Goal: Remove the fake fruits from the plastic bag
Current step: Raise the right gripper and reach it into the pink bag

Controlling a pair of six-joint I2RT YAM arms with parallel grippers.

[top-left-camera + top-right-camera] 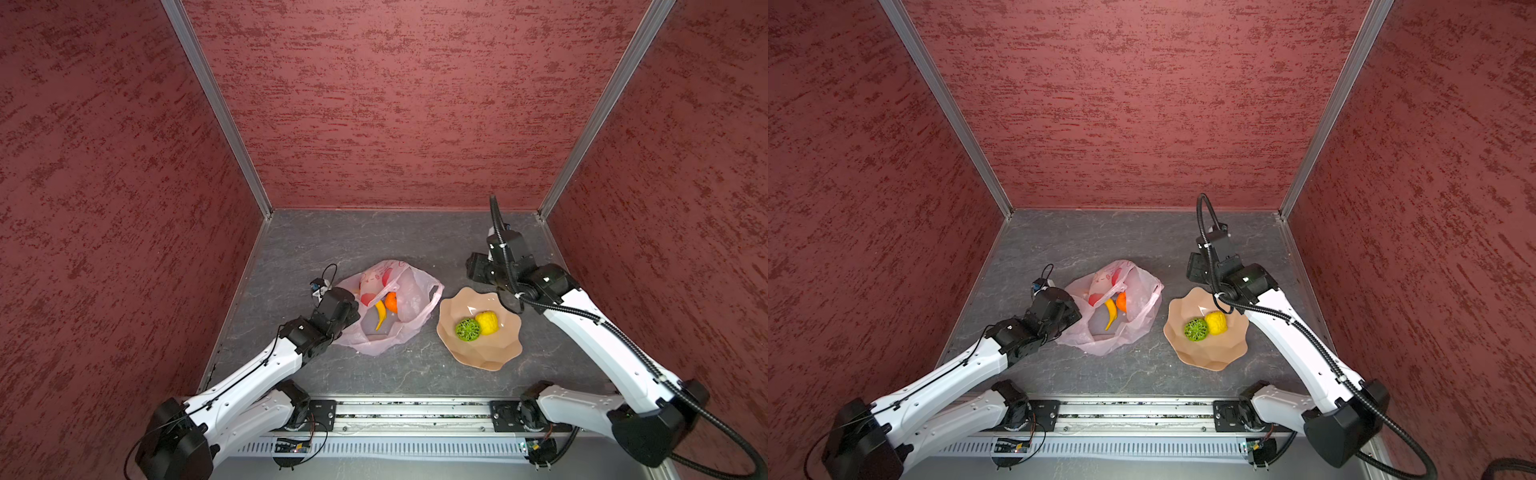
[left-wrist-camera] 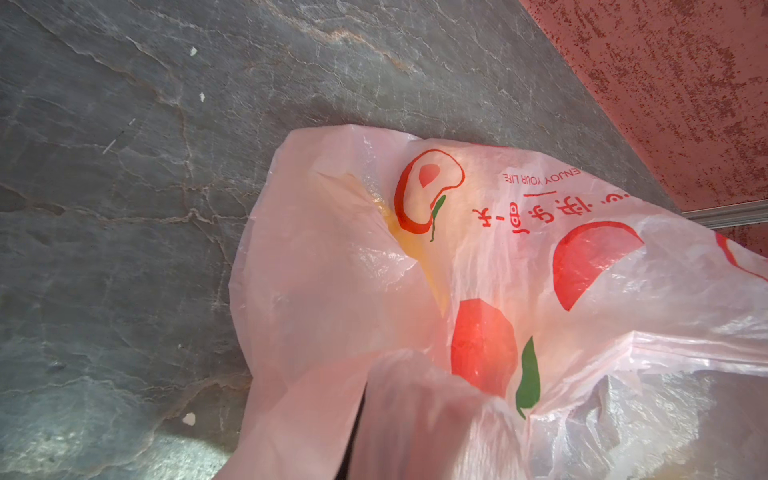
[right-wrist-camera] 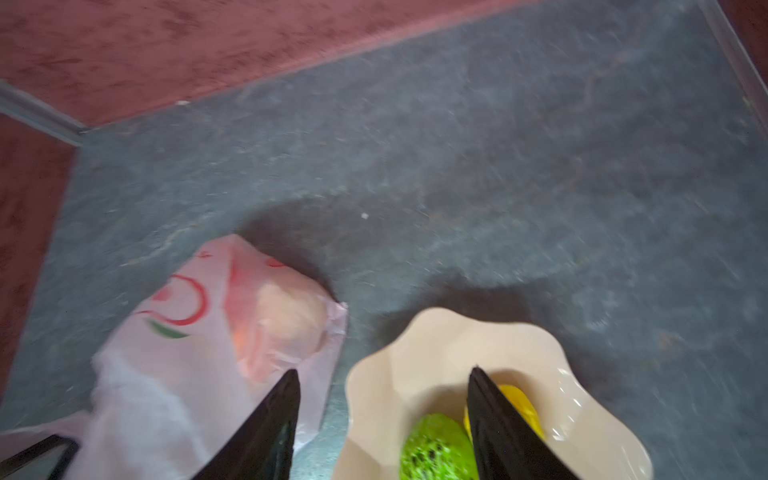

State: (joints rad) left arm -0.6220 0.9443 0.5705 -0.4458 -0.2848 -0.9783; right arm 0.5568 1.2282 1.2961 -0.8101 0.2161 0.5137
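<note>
My left pincer [image 1: 352,308] clamps the thin pale-pink plastic bag [image 1: 411,291], mid-frame; my right pincer [image 3: 384,371] stands wide.

Grey tabletop [image 1: 374,241] bears the plastic bag [image 1: 411,291] and dish [image 1: 490,353].

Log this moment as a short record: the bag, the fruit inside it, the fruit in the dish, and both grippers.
bag: plastic bag lying on the table, mouth open
in bag: banana and orange showing at the mouth; a pale lump shows through the film
in dish: green lattice ball and yellow lemon, side by side in the tan dish
left gripper: shut on the plastic bag at its edge
right gripper: open, nothing between its fingers
</note>
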